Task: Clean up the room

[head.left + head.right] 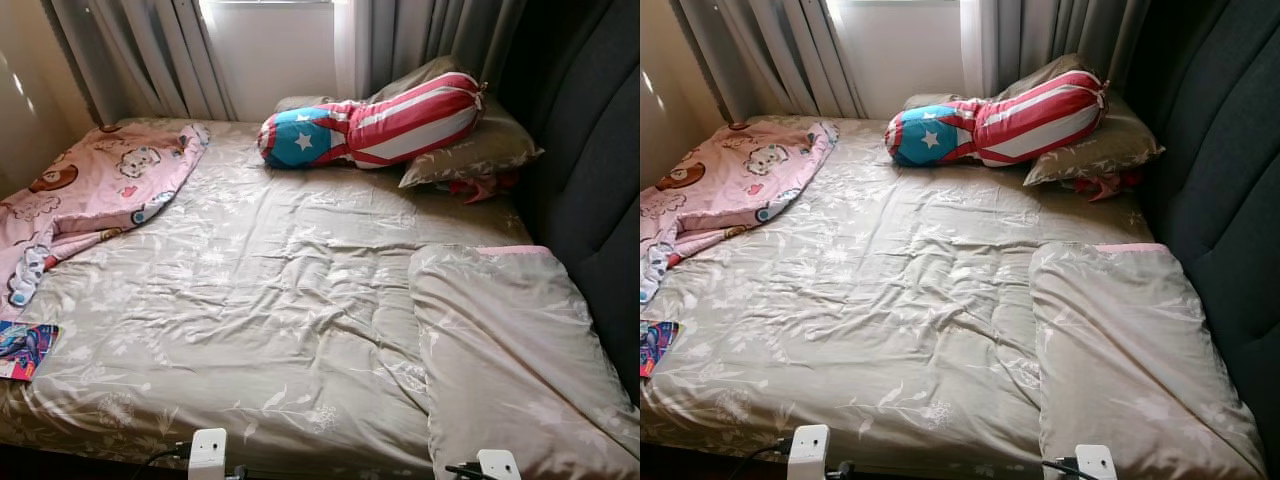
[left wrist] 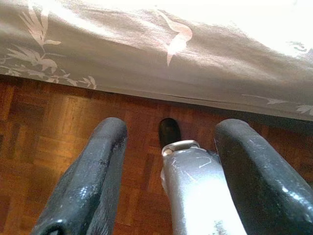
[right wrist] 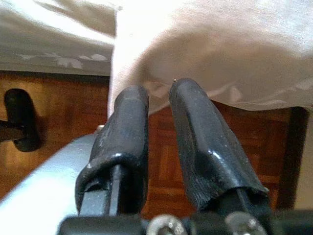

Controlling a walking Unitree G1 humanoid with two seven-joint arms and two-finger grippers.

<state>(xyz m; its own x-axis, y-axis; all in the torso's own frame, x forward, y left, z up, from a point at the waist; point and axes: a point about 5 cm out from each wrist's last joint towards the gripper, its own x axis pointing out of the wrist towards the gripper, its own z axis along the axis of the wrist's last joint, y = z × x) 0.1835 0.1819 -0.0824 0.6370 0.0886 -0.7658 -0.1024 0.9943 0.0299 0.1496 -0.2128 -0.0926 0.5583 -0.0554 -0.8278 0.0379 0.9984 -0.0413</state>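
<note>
Step in hand, as judged: survey at the near edge of the bed point(image 1: 260, 300), nothing yet picked up. Left gripper point(image 2: 168, 171): low by the bed's side over the wood floor point(image 2: 44, 147), fingers spread wide, empty. Right gripper point(image 3: 159, 142): low beside the overhanging folded blanket point(image 1: 510, 350), fingers nearly closed with a narrow gap, gripping nothing. Items to tidy: pink cartoon blanket point(image 1: 95, 190), rumpled, far left, trailing off the edge; striped bolster with a blue starred end point(image 1: 375, 125), far right, leaning on a beige pillow point(image 1: 480, 150); colourful packet point(image 1: 22, 350), near left edge. Next move likely calls for raising an arm and reaching to one loose item.
</note>
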